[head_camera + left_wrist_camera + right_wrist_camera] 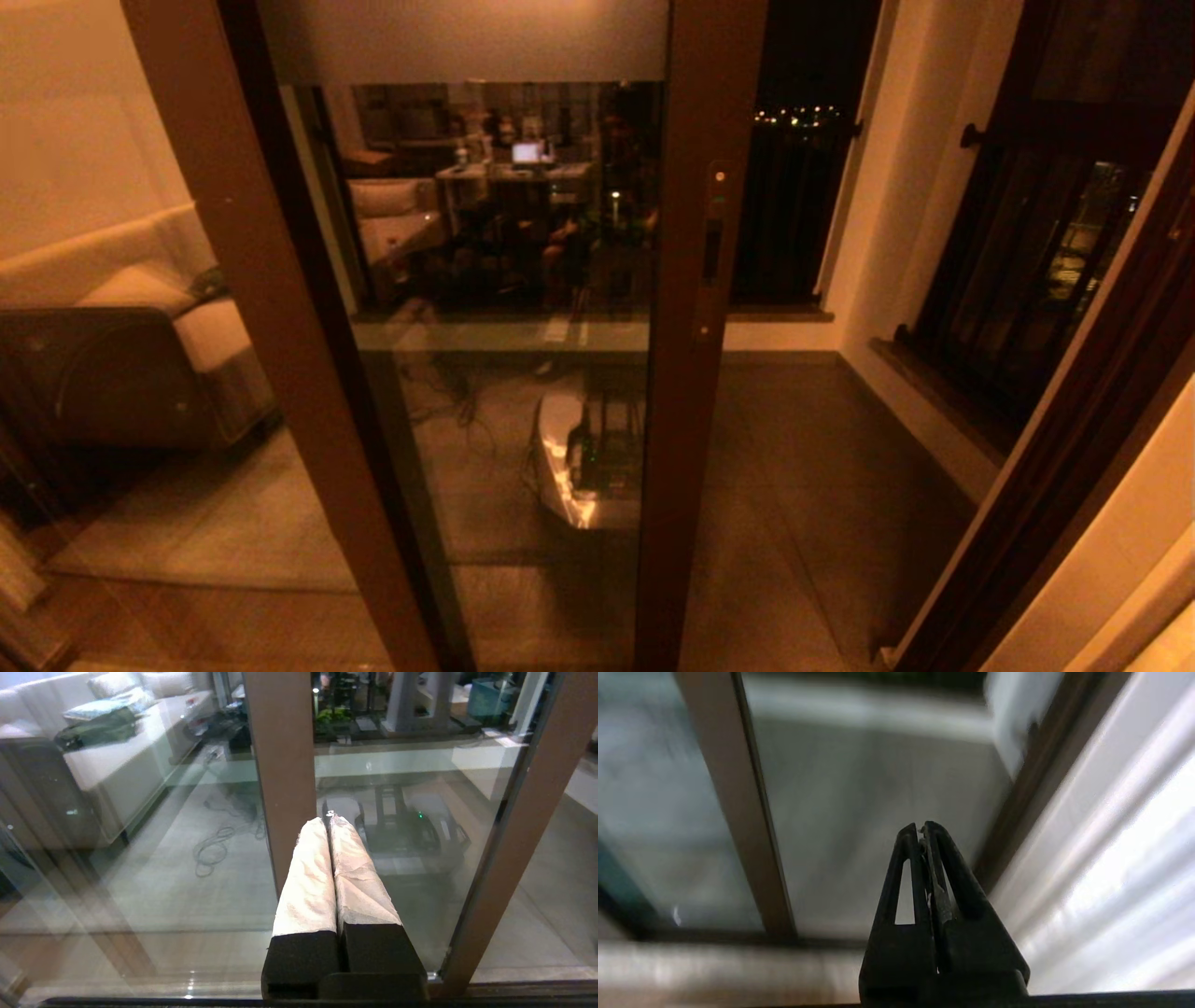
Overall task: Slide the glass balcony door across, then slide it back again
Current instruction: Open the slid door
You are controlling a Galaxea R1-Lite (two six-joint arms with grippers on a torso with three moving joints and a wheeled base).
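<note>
The glass balcony door is seen half across, its handle slot on the right stile. Both the left gripper and the right gripper are held with fingers together, gripping nothing. A closed push on the stile could slip onto the glass.

One glass door with handle slot in right stile; two screws on that stile, above and below slot. One plain brown post left of door. One sofa left of door. Two barred windows right of door. Two grippers: left gripper, right gripper, each with two fingers pressed together.
</note>
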